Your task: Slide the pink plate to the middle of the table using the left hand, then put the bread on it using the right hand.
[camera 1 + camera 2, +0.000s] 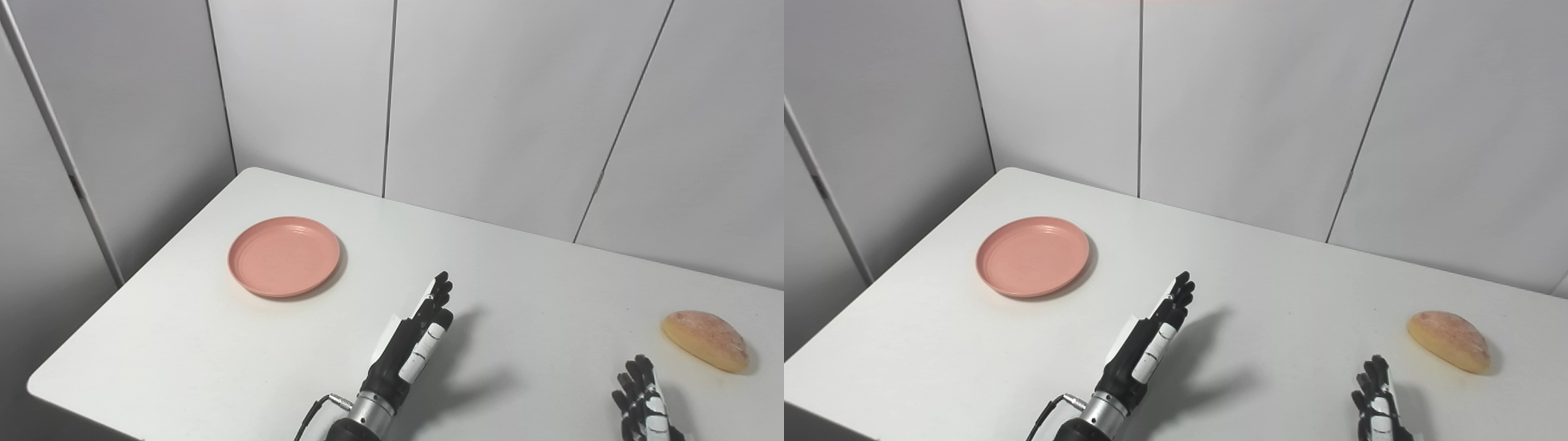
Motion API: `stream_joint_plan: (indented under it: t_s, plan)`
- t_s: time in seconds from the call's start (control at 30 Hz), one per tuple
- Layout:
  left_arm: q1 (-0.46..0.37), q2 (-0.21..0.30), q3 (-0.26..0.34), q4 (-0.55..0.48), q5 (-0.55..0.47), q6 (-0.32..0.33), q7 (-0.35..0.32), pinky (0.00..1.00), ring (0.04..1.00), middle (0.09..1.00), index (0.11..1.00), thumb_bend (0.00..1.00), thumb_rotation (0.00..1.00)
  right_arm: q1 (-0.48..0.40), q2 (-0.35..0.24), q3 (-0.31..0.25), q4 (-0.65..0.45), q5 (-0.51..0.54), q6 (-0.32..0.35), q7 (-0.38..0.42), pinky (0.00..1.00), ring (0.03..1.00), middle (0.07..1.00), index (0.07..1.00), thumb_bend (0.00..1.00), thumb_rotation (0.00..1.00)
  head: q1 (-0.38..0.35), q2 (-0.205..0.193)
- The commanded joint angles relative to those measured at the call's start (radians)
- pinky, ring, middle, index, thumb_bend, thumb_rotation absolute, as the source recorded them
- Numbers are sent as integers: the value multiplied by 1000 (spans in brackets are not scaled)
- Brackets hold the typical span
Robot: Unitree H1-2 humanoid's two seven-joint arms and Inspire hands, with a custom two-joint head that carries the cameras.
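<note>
The left hand [411,343] reaches up from the bottom edge over the white desk [184,343], its fingers [438,293] stretched out straight and lying close side by side, holding nothing — edge-on to the cameras, with a shadow on the desk just to their right. The pink plate [284,256] lies flat on the desk well beyond and to the left of those fingertips, apart from them, on the left part of the desk near its left edge. The right hand [1373,401] shows only partly at the bottom edge; its fingers [1377,371] point upward, a little spread, and grip nothing. The bread [1449,340] — a golden, oval loaf — lies on the desk just past and to the right of the right fingertips, near but not touching them, far across the desk from the plate. Behind the desk stand pale wall panels [502,98].
</note>
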State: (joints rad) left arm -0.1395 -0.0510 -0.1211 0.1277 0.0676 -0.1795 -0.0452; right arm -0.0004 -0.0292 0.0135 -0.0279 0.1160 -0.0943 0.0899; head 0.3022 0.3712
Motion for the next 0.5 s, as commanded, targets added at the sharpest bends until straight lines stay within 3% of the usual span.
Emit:
stream_joint_plan:
  t_s: [0.0,0.37,0.47]
  plan:
    - [44,-8,8,59,-4,-31,16,1000,1000,1000,1000,776,1000,1,-10,-8,-14,2,-22,5,1000,1000,1000,1000,557,1000,1,-2]
    - [21,-19,68,-14,-80,-5,16,1000,1000,1000,1000,754,1000,-2,-12,-8,-12,10,-24,14,1000,1000,1000,1000,534,994,-3,-11]
    - [8,5,73,-47,-81,11,2,1000,1000,1000,1000,770,1000,-2,-9,-8,-10,16,-33,18,1000,1000,1000,1000,535,978,-5,-15]
